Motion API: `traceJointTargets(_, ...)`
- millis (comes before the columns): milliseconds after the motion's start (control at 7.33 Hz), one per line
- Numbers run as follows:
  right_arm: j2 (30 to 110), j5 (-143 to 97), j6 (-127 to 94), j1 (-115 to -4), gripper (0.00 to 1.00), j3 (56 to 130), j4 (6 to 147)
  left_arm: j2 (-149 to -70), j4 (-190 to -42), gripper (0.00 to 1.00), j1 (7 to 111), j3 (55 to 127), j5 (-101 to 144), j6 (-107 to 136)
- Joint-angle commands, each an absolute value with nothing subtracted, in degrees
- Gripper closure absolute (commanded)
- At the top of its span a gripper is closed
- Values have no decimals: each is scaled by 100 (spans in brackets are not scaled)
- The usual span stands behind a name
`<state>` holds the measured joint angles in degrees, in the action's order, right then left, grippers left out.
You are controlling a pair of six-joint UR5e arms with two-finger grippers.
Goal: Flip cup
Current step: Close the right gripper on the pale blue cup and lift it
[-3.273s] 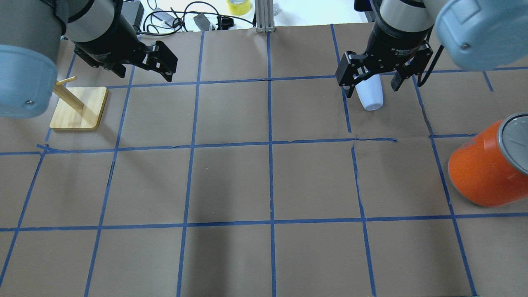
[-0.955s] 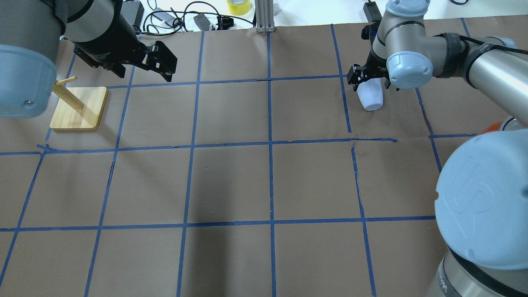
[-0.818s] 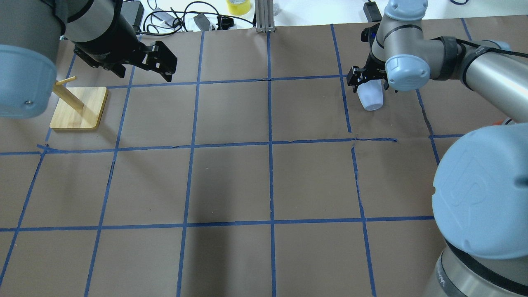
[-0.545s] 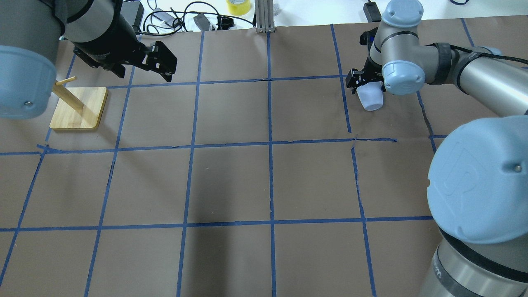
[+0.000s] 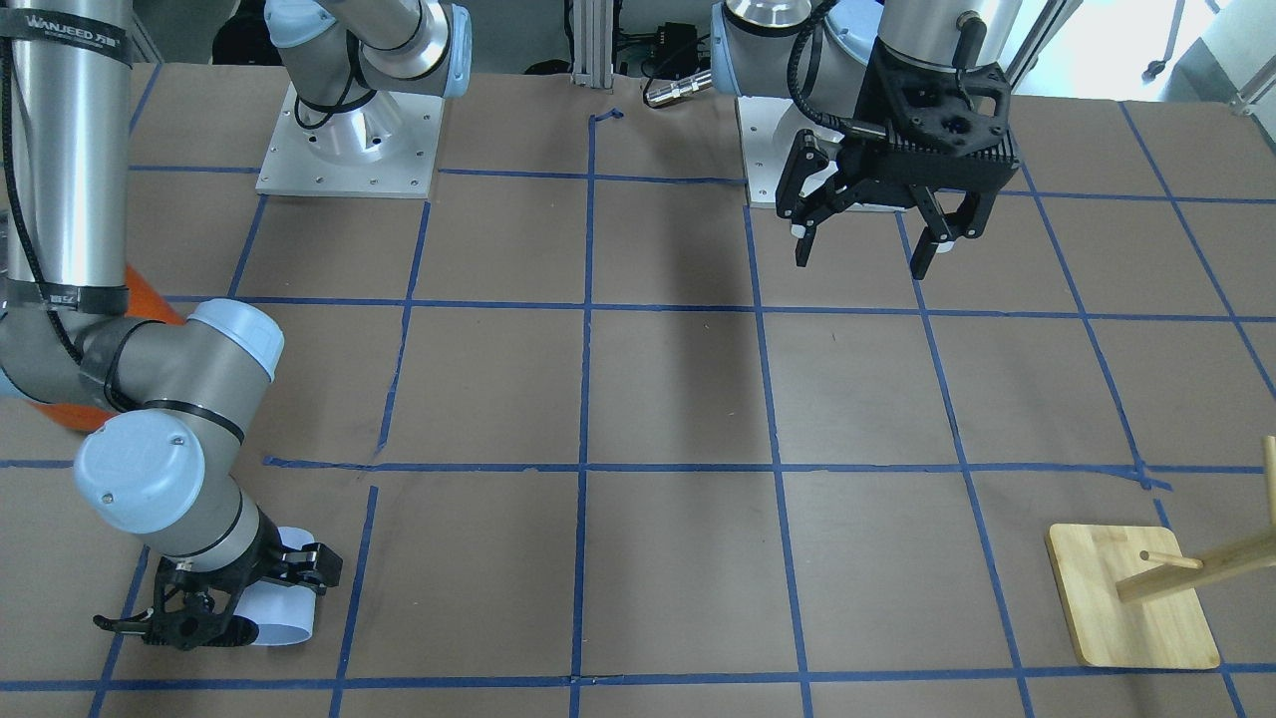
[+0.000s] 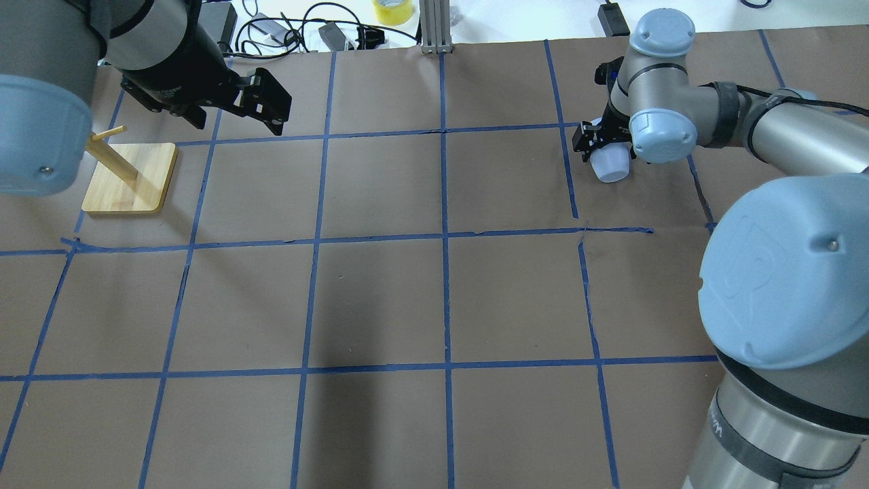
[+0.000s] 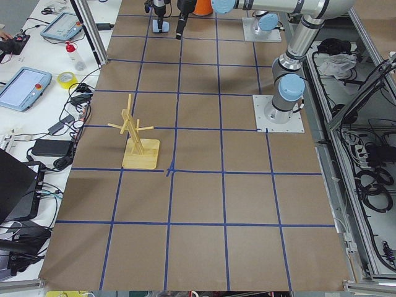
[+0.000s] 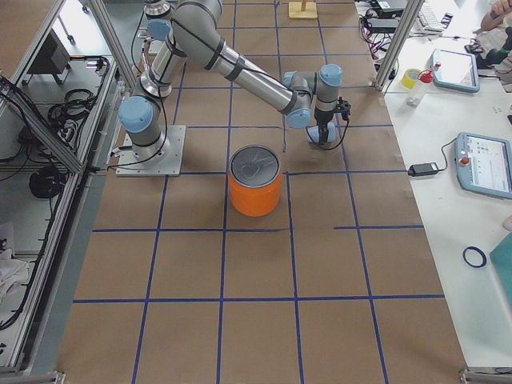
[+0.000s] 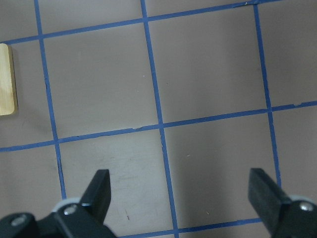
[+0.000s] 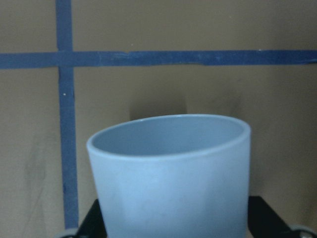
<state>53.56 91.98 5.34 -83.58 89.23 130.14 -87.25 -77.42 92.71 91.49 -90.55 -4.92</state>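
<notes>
The pale blue-white cup point(image 6: 610, 166) is at the table's far right, between the fingers of my right gripper point(image 6: 600, 141). The gripper points down, low over the table, and is open around the cup. The right wrist view shows the cup point(image 10: 171, 178) on its side, its bluish mouth visible and a finger point(image 10: 99, 220) at each side. It also shows in the front view point(image 5: 287, 610), partly behind the right gripper point(image 5: 231, 598). My left gripper point(image 6: 274, 109) hangs open and empty above the far left of the table, as the left wrist view point(image 9: 181, 193) shows.
A wooden peg stand point(image 6: 129, 178) sits at the far left, near the left gripper. A large orange can point(image 8: 256, 182) with a silver top stands close to the right arm, hidden by the arm's elbow point(image 6: 781, 272) in the overhead view.
The right arm has swung down. Its gripper, still open, is now around the cup. In the last half second the cup has stayed on its side. The left arm is still.
</notes>
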Motion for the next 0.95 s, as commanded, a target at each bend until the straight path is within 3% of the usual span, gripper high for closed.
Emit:
traceJointTargets(0, 5326, 9184, 475, -8288, 78, 8912, 12990, -8728, -7743, 0, 9272, 9149, -9053, -492)
traceJointTargets(136, 5378, 9193, 466, -8323, 83, 8886, 12973, -8728, -7743, 0, 9272, 9149, -9053, -492)
traceJointTargets(545, 5782, 9159, 597, -9181, 83, 8807, 13286, -8728, -7743, 0, 9272, 9149, -9053, -492)
traceJointTargets(818, 5783, 9193, 2109, -10068, 85, 8824, 13848, -8719, -7743, 0, 9272, 9149, -9053, -492)
